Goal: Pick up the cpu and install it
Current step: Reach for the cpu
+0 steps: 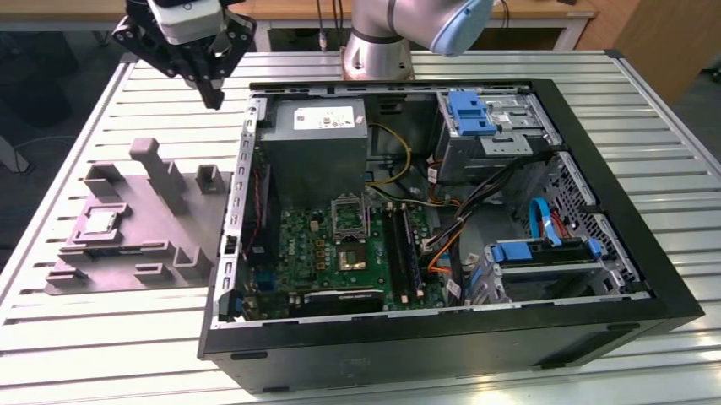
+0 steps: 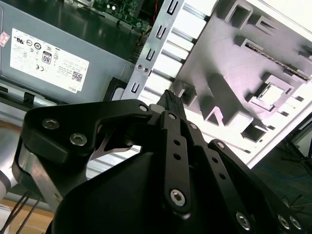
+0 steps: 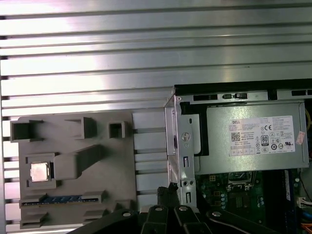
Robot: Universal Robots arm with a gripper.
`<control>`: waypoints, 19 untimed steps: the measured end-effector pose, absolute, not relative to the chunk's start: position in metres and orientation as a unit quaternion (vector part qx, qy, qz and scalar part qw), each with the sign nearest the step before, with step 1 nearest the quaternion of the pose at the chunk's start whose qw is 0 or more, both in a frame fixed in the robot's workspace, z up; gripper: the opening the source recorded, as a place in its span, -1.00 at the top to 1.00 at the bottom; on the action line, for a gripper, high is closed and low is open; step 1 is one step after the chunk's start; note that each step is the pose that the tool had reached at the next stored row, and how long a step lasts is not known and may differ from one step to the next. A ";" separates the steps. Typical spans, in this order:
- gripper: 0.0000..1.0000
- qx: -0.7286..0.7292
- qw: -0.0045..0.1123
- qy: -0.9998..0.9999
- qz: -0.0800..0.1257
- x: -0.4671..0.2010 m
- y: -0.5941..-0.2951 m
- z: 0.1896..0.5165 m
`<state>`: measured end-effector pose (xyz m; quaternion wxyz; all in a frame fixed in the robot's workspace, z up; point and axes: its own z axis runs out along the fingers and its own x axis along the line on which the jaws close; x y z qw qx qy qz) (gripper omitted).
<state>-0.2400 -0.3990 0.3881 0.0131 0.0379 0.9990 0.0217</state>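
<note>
The cpu (image 1: 100, 222) is a small silvery square lying flat in a recess of the grey holder tray (image 1: 135, 253), at the exterior view's left. Both wrist views show the cpu (image 2: 271, 92) (image 3: 40, 171) seated in that recess. My gripper (image 1: 211, 99) hangs high over the slatted table, behind the tray and beside the back corner of the open computer case (image 1: 631, 253). Its black fingers meet at the tip, shut on nothing, in both wrist views too (image 2: 169, 97) (image 3: 168, 192). The motherboard's empty socket (image 1: 349, 215) lies inside the case.
The case holds a grey power supply (image 1: 321, 135), blue drive caddies (image 1: 471, 114), loose cables (image 1: 462, 228) and a brownish chip (image 1: 353, 256) on the green board. The holder tray has upright posts (image 1: 152, 164). The arm's base (image 1: 377, 59) stands behind the case.
</note>
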 end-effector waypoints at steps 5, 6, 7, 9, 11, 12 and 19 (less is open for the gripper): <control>0.79 0.038 0.013 0.999 0.022 -0.242 -0.399 0.388; 0.79 0.038 0.013 0.999 0.022 -0.243 -0.399 0.388; 0.79 0.038 0.013 0.999 0.022 -0.244 -0.399 0.388; 0.79 0.038 0.013 0.999 0.022 -0.244 -0.399 0.388; 0.79 0.038 0.013 0.999 0.022 -0.245 -0.399 0.388; 0.79 0.038 0.013 0.999 0.022 -0.245 -0.399 0.388; 0.79 0.038 0.013 0.999 0.022 -0.248 -0.399 0.388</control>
